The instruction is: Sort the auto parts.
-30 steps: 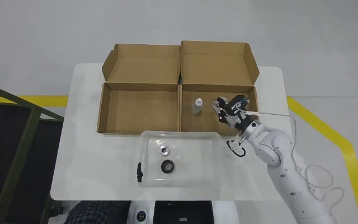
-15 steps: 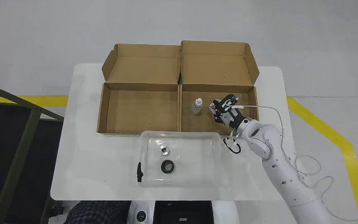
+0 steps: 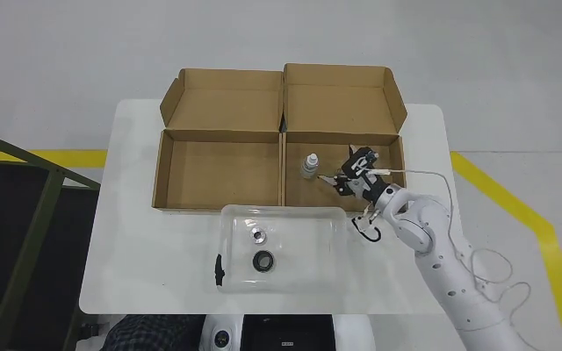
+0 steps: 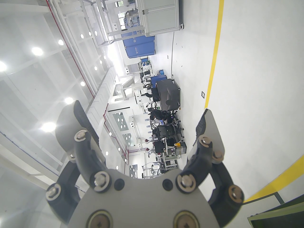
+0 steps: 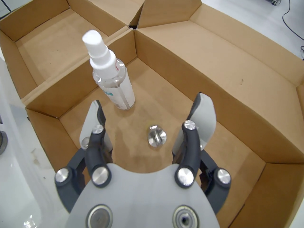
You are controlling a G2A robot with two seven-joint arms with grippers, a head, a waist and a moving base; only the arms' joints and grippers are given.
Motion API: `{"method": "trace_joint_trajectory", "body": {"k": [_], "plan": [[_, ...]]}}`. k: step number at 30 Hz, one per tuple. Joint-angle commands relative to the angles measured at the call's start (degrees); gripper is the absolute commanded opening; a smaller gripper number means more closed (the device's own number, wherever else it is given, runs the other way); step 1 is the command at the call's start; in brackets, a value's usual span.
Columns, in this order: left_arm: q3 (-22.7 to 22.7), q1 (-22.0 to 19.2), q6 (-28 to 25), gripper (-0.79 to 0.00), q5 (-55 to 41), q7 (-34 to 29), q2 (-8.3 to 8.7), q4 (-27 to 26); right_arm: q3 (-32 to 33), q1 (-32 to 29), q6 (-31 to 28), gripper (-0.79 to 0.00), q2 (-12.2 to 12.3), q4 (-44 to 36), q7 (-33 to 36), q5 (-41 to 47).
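Observation:
My right gripper (image 5: 149, 103) is open, held above the right cardboard box (image 5: 237, 110). A small shiny metal part (image 5: 156, 138) lies on the box floor below its fingers. A clear spray bottle (image 5: 111, 79) with a white cap stands upright just beyond one finger. In the top view the right gripper (image 3: 345, 180) hangs over the right box (image 3: 386, 189), beside the bottle (image 3: 309, 164). A clear tray (image 3: 281, 209) holds a metal part (image 3: 257, 235), a black ring (image 3: 262, 261) and a black piece (image 3: 218, 270). My left gripper (image 4: 141, 109) is open, off the table, facing the room.
The left cardboard box (image 3: 219, 171) stands beside the right one, sharing a wall, with both lids folded back. The tray sits close against the boxes' near walls. White table (image 3: 132, 246) lies bare on the left side and far right.
The right gripper has turned and shifted slightly toward the tray side above the right box, and its fingers stand wider apart. The bottle and tray parts have not moved.

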Motion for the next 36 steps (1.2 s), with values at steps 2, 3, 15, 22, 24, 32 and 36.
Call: {"method": "trace_joint_trajectory", "body": {"k": [2, 3, 15, 22, 24, 32, 36], "plan": [[0.0, 0.0, 0.0, 0.000, 0.0, 0.0, 0.00, 0.0, 1.4, -2.1, -0.4, 0.000, 0.4, -4.1, -0.1, -1.0], [0.0, 0.0, 0.0, 0.000, 0.0, 0.0, 0.00, 0.0, 1.9, -2.8, -0.7, 0.000, 0.5, -5.9, 0.0, -1.4], [0.0, 0.0, 0.0, 0.000, 0.0, 0.0, 0.00, 0.0, 4.4, -11.7, -8.3, 0.000, 2.0, -23.3, 5.2, -4.1], [0.0, 0.0, 0.0, 0.000, 0.0, 0.0, 0.00, 0.0, 2.7, -14.7, -12.1, 0.000, 2.4, -28.1, 7.9, -6.1], [0.0, 0.0, 0.0, 0.000, 0.0, 0.0, 0.00, 0.0, 2.1, -15.1, -12.7, 0.000, 2.5, -28.6, 8.3, -6.6], [0.0, 0.0, 0.0, 0.000, 0.0, 0.0, 0.00, 0.0, -2.9, -14.1, -14.5, 0.000, 2.4, -27.2, 10.3, -9.8], [0.0, 0.0, 0.0, 0.000, 0.0, 0.0, 0.00, 0.0, -6.3, -12.4, -14.0, 0.000, 2.1, -24.8, 10.3, -11.7]]}}
